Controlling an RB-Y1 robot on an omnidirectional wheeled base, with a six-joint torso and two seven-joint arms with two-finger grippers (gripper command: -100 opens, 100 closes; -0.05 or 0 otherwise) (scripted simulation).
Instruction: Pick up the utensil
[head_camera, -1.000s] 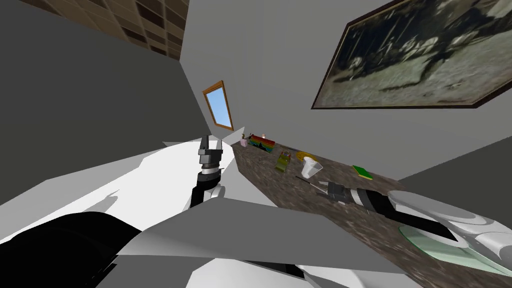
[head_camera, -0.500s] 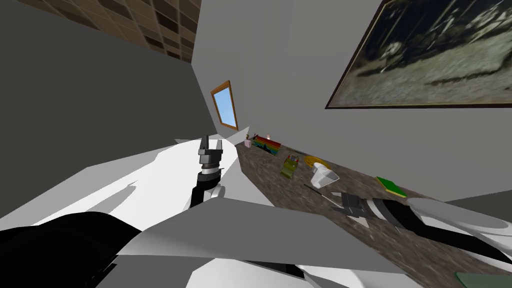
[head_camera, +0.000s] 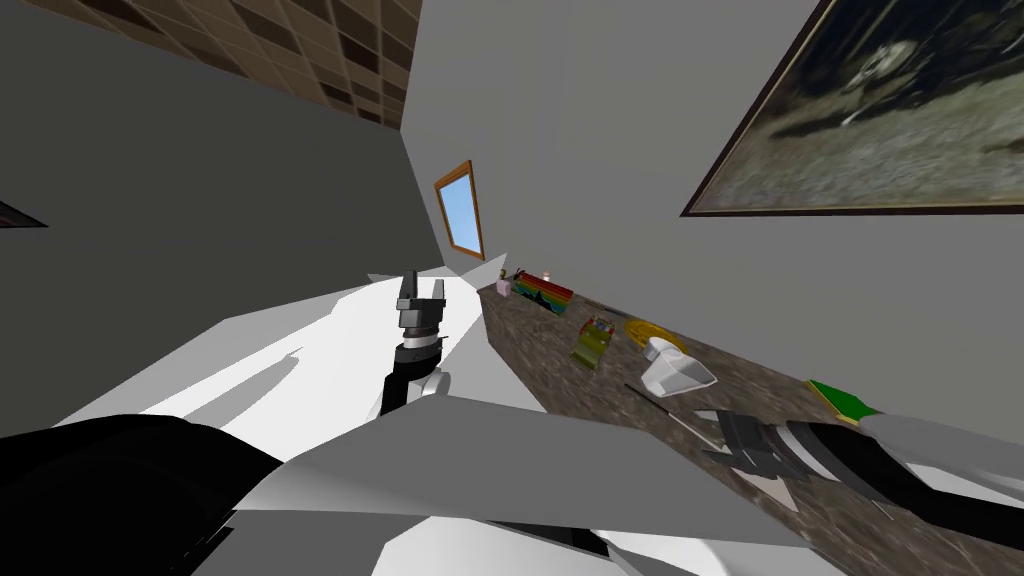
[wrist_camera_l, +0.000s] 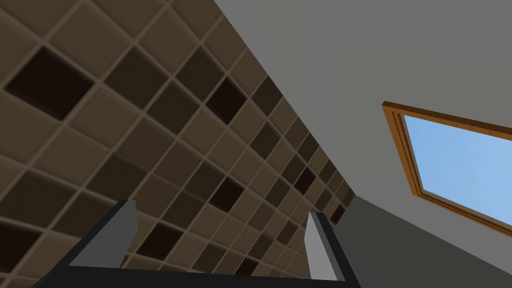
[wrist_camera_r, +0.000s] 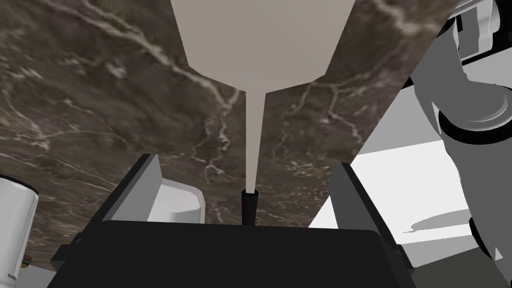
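Note:
The utensil (wrist_camera_r: 252, 125) is a spatula with a pale wide blade, a thin pale shaft and a dark handle. It lies flat on the dark marbled counter (wrist_camera_r: 90, 100). My right gripper (wrist_camera_r: 247, 192) hangs open just over it, one finger on each side of the point where shaft meets handle; the handle runs under the gripper's body. In the head view the utensil (head_camera: 660, 405) is a thin line leading to the right gripper (head_camera: 735, 455). The left gripper (head_camera: 421, 292) is raised off the counter's left edge, open and empty (wrist_camera_l: 220, 240).
On the counter (head_camera: 560, 390) beyond the utensil lie a white cup (head_camera: 675, 372), a yellow plate (head_camera: 650, 330), a green toy car (head_camera: 592, 342), a rainbow-coloured item (head_camera: 545, 292) and a green pad (head_camera: 845, 400). A white object (wrist_camera_r: 175, 205) sits by one right finger.
My head view has swung, so the counter and its things sit further right and lower. The right gripper stays at the utensil. The left arm is unchanged.

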